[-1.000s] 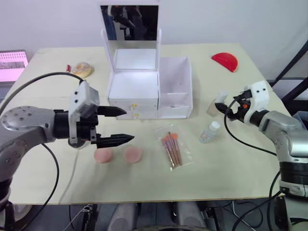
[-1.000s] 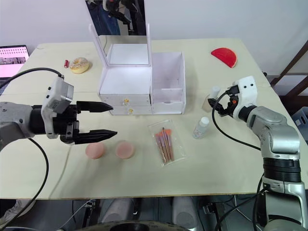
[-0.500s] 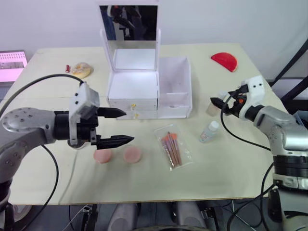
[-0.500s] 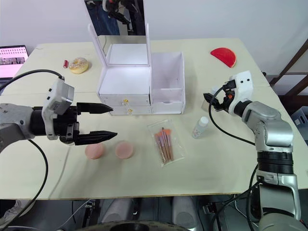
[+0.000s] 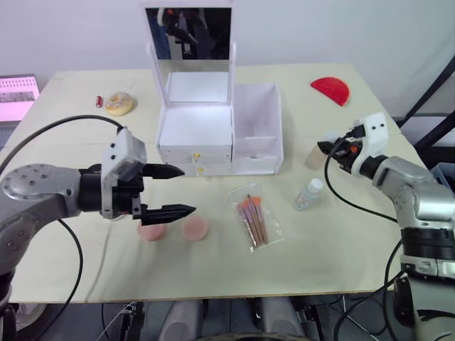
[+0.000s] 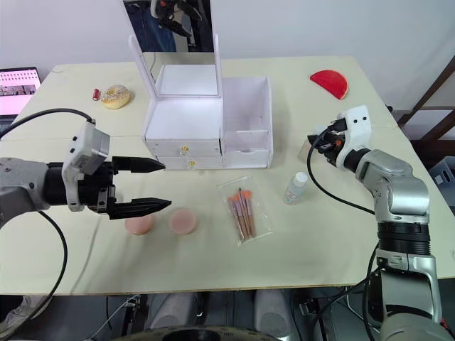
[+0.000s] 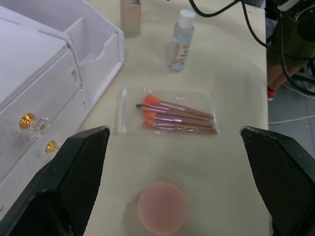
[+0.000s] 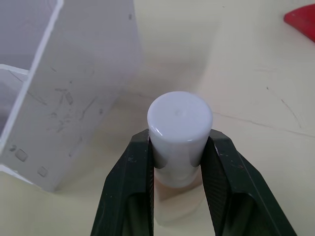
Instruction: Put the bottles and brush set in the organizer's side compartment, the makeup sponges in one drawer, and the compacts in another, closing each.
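My right gripper [image 8: 179,142] is shut on the white cap of a beige bottle [image 8: 179,120], which stands just right of the white organizer [image 5: 195,131] and its open side compartment [image 5: 257,117]. A small clear bottle [image 5: 308,195] stands in front of it. The bagged brush set [image 5: 254,217] lies in front of the organizer. Two pink makeup sponges [image 5: 195,228] lie left of the bag. My left gripper [image 5: 186,190] hangs open just above and left of them. Both drawers [image 5: 196,160] are shut. A round cream compact [image 5: 119,103] sits far left, a red half-round one [image 5: 330,90] far right.
The organizer's mirror lid [image 5: 190,34] stands upright at the back. A small red tube [image 5: 101,101] lies beside the cream compact. A pink screen [image 5: 18,91] sits at the table's left edge. The table's right edge runs close behind my right arm.
My right gripper has shut on the beige bottle's cap. My left gripper has sunk slightly toward the sponges, still open.
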Controlling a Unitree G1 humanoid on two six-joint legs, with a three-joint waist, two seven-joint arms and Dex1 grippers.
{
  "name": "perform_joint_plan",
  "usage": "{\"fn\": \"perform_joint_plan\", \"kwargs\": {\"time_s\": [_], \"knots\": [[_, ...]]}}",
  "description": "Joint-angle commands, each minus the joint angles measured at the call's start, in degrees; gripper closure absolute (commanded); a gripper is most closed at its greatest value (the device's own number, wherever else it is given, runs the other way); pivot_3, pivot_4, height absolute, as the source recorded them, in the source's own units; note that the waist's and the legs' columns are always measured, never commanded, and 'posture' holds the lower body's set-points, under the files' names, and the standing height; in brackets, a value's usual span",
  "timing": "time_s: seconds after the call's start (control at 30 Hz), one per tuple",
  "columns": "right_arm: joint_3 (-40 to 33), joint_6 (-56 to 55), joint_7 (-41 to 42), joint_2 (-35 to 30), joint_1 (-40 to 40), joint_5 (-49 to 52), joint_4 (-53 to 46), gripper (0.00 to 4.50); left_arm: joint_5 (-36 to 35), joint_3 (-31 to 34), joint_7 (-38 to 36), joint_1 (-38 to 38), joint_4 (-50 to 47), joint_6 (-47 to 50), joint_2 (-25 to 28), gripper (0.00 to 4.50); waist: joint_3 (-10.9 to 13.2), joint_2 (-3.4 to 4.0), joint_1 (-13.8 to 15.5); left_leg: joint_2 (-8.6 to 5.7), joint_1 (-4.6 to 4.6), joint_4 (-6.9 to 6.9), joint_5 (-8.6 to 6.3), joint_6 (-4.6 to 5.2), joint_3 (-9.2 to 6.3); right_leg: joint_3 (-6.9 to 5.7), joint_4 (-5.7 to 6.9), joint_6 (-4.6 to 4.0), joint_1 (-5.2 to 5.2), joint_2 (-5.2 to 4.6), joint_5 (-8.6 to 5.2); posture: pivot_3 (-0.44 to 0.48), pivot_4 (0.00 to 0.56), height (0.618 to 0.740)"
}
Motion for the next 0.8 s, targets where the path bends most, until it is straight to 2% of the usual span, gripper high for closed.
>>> {"fn": "perform_joint_plan", "kwargs": {"time_s": [0.03, 0.43, 0.7, 0.73, 0.8], "knots": [[-1.1, -0.7, 0.7, -0.6, -1.9, 0.9, -2.8, 3.70, -0.1, 1.9, -0.1, 0.2, -1.0, -1.1, 0.8, 0.00, 0.0, 0.00, 0.0, 0.00, 0.00, -0.01, 0.00, 0.00, 0.00, 0.00, 0.00, 0.00, 0.00, 0.00, 0.00, 0.000, 0.150, 0.739], [2.2, -2.7, 1.2, -0.2, 0.2, -3.0, -0.9, 3.70, -0.1, 1.9, 0.3, 0.8, -1.1, -1.4, 0.8, 0.00, 0.0, 0.00, 0.0, 0.02, -0.01, -0.01, 0.00, 0.00, 0.01, 0.00, -0.01, -0.03, -0.02, 0.02, 0.00, 0.000, 0.150, 0.739], [0.3, -1.2, 1.3, -0.4, 0.0, -1.2, -2.4, 3.70, -0.4, 2.3, 0.6, 1.2, -1.2, -1.2, 0.9, 0.00, 0.0, 0.00, 0.0, 0.03, 0.00, 0.00, 0.00, 0.00, 0.01, 0.02, -0.01, -0.06, -0.01, 0.02, 0.01, 0.000, 0.150, 0.739], [0.5, -1.1, 1.3, -0.5, 0.0, -1.3, -2.5, 2.66, -0.3, 2.3, 0.6, 1.0, -1.0, -1.2, 0.9, 0.00, 0.0, 0.00, 0.0, 0.03, 0.00, 0.00, 0.00, 0.00, 0.02, 0.01, -0.01, -0.06, -0.01, 0.02, 0.01, 0.000, 0.150, 0.739], [0.5, -1.2, 1.3, -0.6, 0.0, -1.4, -2.6, 1.83, -0.4, 2.3, 0.6, 1.0, -0.9, -1.2, 0.9, 0.00, 0.0, 0.00, 0.0, 0.03, 0.00, -0.01, 0.00, 0.00, 0.02, 0.01, -0.01, -0.06, -0.02, 0.02, 0.01, 0.000, 0.150, 0.739]]}}
